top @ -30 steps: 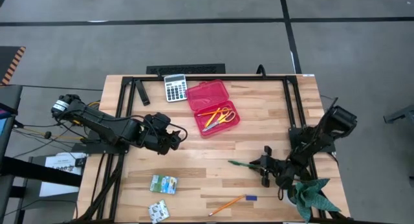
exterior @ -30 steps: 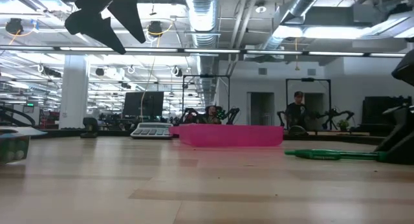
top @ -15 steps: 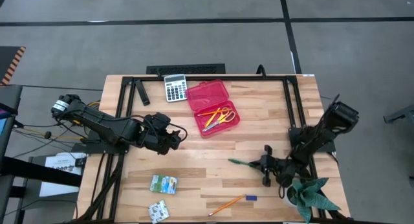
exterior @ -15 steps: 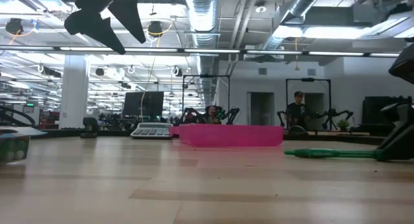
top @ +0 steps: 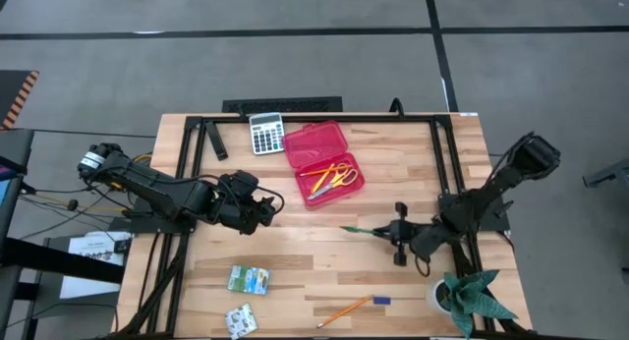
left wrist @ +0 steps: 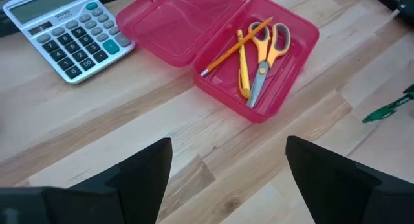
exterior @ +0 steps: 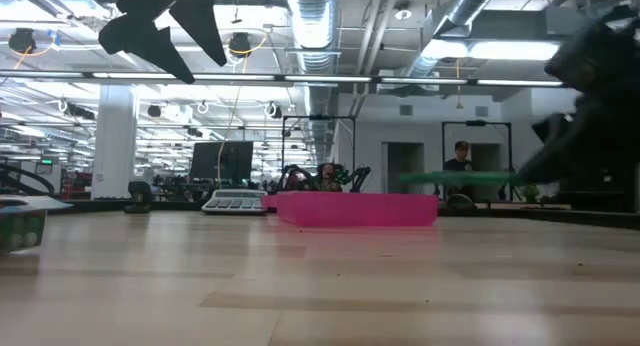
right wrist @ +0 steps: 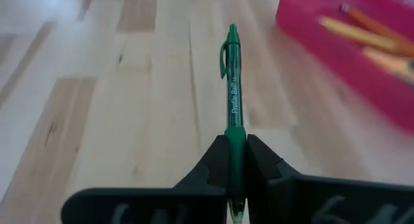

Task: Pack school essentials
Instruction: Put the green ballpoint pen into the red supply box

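My right gripper [right wrist: 234, 164] is shut on a green pen [right wrist: 233, 88] above the table's right middle; the high view shows the gripper [top: 386, 234] and pen [top: 360, 230] too. The open red case [top: 324, 163] holds yellow-handled scissors [left wrist: 266, 52] and pencils [left wrist: 240, 59]. My left gripper [left wrist: 226, 179] hovers open to the case's near left. An orange pencil [top: 344, 311], a tiny blue piece [top: 381, 301] and two printed packets [top: 248, 279] [top: 241, 321] lie flat near the front edge. My right gripper pinches the green pen's barrel near its writing end [right wrist: 233, 141] between its two fingers [right wrist: 264, 164]. The fingers come from the table's right, slanting a little down, and lie along the pen. The pen [exterior: 458, 176] sticks out ahead toward the left, about level, lifted clear of the table.
A grey calculator [top: 265, 134] lies at the far edge beside the case's lid. A potted plant [top: 470, 296] stands at the near right corner, close to my right arm. Bare wood lies between the case and the front items.
My right gripper has risen and drawn back toward the table's far edge with the green pen. The pen lay on the table before and now hangs level, clear of the wood.
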Robot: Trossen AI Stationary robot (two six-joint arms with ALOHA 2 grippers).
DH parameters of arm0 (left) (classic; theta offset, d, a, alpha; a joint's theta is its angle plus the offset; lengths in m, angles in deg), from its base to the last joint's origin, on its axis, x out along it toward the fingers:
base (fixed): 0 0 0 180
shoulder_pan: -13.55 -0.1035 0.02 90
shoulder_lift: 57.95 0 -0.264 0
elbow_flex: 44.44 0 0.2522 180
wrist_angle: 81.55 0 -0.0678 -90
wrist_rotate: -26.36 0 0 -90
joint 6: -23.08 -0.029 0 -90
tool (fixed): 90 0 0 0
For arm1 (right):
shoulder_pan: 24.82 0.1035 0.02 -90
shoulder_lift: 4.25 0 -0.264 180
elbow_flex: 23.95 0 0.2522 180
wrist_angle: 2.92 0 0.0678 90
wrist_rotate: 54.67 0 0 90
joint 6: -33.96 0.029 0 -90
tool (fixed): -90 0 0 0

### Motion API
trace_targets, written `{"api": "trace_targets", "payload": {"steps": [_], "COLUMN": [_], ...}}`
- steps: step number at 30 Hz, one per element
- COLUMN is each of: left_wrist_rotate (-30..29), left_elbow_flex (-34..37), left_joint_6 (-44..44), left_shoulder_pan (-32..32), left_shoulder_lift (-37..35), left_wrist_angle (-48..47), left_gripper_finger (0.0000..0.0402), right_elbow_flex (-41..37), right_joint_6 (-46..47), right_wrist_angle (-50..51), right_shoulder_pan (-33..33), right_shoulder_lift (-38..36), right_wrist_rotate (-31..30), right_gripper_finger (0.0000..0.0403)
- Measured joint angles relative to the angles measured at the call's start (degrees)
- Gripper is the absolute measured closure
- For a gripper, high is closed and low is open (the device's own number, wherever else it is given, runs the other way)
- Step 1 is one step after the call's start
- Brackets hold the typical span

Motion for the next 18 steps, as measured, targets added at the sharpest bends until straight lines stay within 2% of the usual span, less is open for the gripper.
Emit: {"api": "trace_targets", "payload": {"steps": [5, 10, 14, 18], "left_wrist_rotate": [-0.27, -0.75, -0.99, -1.06], "left_elbow_flex": [0.0, 0.0, 0.0, 0.0], "left_joint_6": [0.02, 0.6, 0.85, 0.98], "left_shoulder_pan": [0.0, 0.0, 0.0, 0.0], "left_shoulder_lift": [0.0, 0.0, 0.0, 0.0], "left_wrist_angle": [0.0, 0.0, 0.0, 0.0], "left_gripper_finger": [0.0105, 0.0105, 0.0105, 0.0105], "right_elbow_flex": [0.09, 0.25, 2.28, 5.58], "right_joint_6": [-10.91, -21.88, -30.2, -38.39], "right_wrist_angle": [-0.16, -0.2, 0.99, 1.1], "right_shoulder_pan": [-8.58, -19.86, -30.16, -39.08], "right_shoulder_lift": [-6.28, -10.48, -10.42, -6.94], "right_wrist_rotate": [6.76, 16.12, 25.0, 33.58], "right_gripper_finger": [0.0378, 0.038, 0.0374, 0.0375]}}
